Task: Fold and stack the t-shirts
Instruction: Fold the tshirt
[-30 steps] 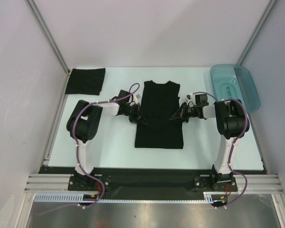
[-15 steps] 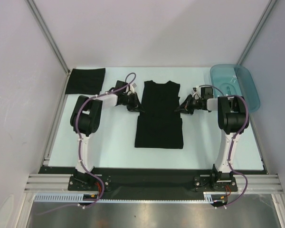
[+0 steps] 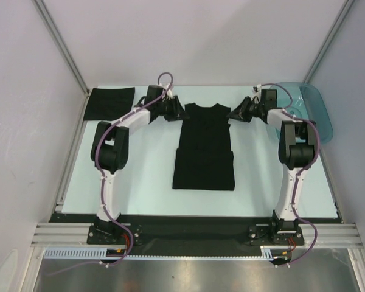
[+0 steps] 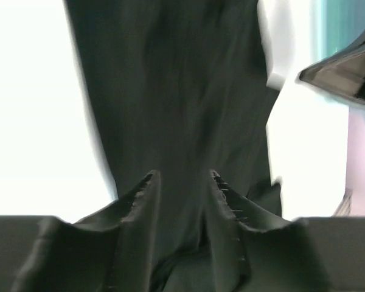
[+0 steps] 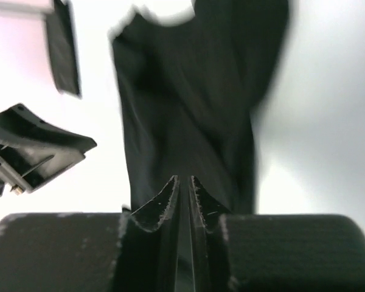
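A black t-shirt (image 3: 204,146) lies flat in the middle of the table, collar at the far end, with its sides folded in. A second black t-shirt (image 3: 109,103) lies folded at the back left corner. My left gripper (image 3: 177,114) is at the flat shirt's far left shoulder. Its jaws stand apart over the cloth (image 4: 176,91) in the left wrist view, gripper (image 4: 181,176) open. My right gripper (image 3: 231,115) is at the far right shoulder. In the right wrist view it (image 5: 184,178) is shut, with the shirt (image 5: 182,91) ahead of it.
A translucent teal tray (image 3: 313,112) stands at the back right, just behind the right arm, and shows in the left wrist view (image 4: 344,24). Grey walls and metal posts close in the table at the back and sides.
Both grippers have moved from the middle of the shirt's sides toward the far end, up to its shoulders. The shirt itself has hardly shifted.
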Available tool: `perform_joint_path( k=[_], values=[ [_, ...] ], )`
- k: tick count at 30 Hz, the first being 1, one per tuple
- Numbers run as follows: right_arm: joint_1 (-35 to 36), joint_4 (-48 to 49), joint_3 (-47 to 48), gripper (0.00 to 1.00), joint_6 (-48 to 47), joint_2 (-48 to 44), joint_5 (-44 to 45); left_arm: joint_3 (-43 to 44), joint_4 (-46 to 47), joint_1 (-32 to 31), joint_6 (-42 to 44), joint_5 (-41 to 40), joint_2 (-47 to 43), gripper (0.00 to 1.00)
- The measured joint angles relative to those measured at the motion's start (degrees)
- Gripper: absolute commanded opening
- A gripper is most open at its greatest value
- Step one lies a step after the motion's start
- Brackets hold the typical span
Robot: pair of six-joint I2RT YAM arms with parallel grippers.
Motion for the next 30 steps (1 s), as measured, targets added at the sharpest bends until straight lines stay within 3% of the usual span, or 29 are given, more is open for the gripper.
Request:
perform_joint_path(
  k=[3,9,13,26,30],
  values=[
    [0.0,1.6,6.8,0.31,2.1,4.6,0.2,7.2,0.7,0.1,-0.6,-2.8,3.3,0.54],
    [0.0,-1.1,18.0,0.52,2.3,13.1,3.6,23.1,-1.4,0.6,-1.1,-9.7,12.5,0.57],
    [-0.1,-4.0,23.2,0.53,0.5,16.1,6.2,30.0,-2.8,0.8,-1.7,-12.7,18.2,0.57],
    [-0.1,-9.3,29.8,0.50,-3.3,20.1,10.6,35.6,-4.6,0.8,-6.1,-14.2,25.9,0.51],
    [-0.1,-9.2,30.1,0.45,-3.3,20.4,10.3,36.7,-4.0,0.8,-7.3,-14.0,27.0,0.45]
  ],
)
